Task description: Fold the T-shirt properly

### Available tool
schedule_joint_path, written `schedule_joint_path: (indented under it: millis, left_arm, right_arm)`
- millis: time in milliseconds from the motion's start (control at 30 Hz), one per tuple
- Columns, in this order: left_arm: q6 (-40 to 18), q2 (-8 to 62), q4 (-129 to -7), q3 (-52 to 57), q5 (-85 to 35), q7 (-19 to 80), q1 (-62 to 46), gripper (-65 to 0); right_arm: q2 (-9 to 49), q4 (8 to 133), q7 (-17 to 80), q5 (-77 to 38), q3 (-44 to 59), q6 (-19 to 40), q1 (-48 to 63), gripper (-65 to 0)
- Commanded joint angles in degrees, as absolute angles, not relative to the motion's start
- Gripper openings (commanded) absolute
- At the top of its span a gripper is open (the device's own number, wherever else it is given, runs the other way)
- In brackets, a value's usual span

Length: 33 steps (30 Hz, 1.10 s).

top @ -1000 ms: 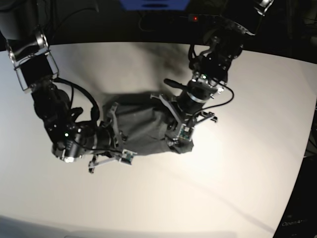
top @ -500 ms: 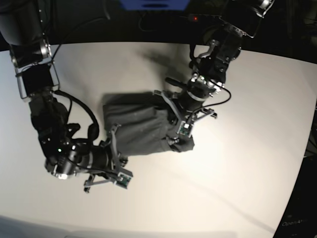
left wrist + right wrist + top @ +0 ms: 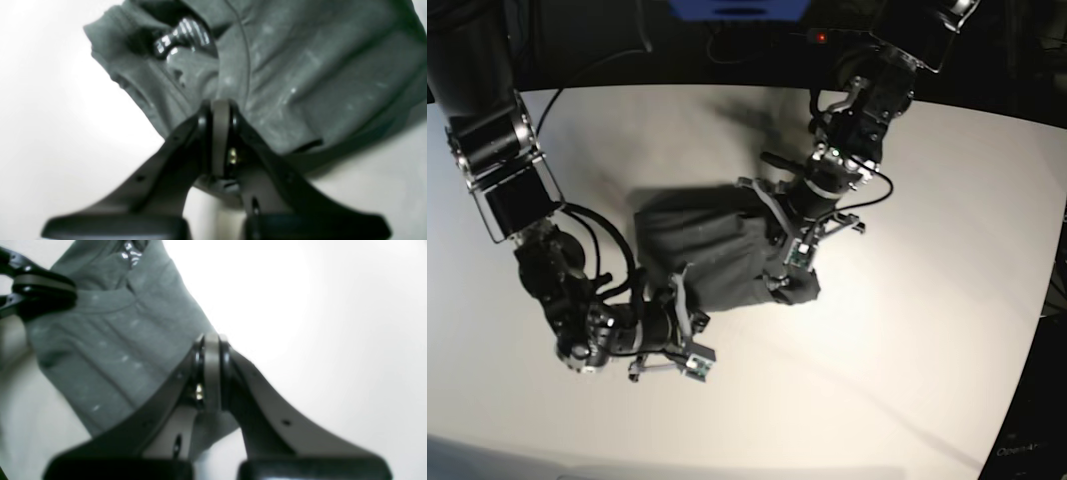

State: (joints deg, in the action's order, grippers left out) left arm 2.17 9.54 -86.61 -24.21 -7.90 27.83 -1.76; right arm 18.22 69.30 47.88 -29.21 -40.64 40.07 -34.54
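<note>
Dark grey T-shirt (image 3: pixel 712 255) bunched mid white surface (image 3: pixel 927 330). Left end effector (image 3: pixel 220 110) shut and empty over shirt; right end effector (image 3: pixel 210 350) likewise empty near shirt edge. Wrist views blurry, folds hard to read; shirt partly hidden under arms

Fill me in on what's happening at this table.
A two-armed robot is folding a dark grey T-shirt on a white table. The left gripper and the right gripper are each shut and empty, near the partly folded, wrinkled shirt, which lies bunched between them.
</note>
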Motion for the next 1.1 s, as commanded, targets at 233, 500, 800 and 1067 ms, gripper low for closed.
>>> schedule_joint_path:
  millis: [233,500,800,1067]
  left_arm:
    - [2.24,9.89,-87.25,-23.96,-7.96,27.21,-1.19,-63.2]
    - [2.24,9.54,-87.25,-23.78,-4.18,27.65,-0.31,-63.2]
    - [1.98,7.60,-77.23,-24.13,-1.19,26.59,6.64,-63.2]
    - [1.80,4.88,-66.07,-24.31,-1.19,21.49,15.60,-63.2]
  right_arm:
    - [17.80,58.15,37.93,-29.76,-40.22,40.00,-38.37,-64.9]
    - [17.98,48.40,28.44,-29.76,-44.44,40.00,-37.41,-64.9]
    - [21.32,44.79,24.84,-29.76,-44.88,40.00,-33.10,-64.9]
    - [25.71,44.79,24.75,-29.76,-44.88,40.00,-29.85,-64.9]
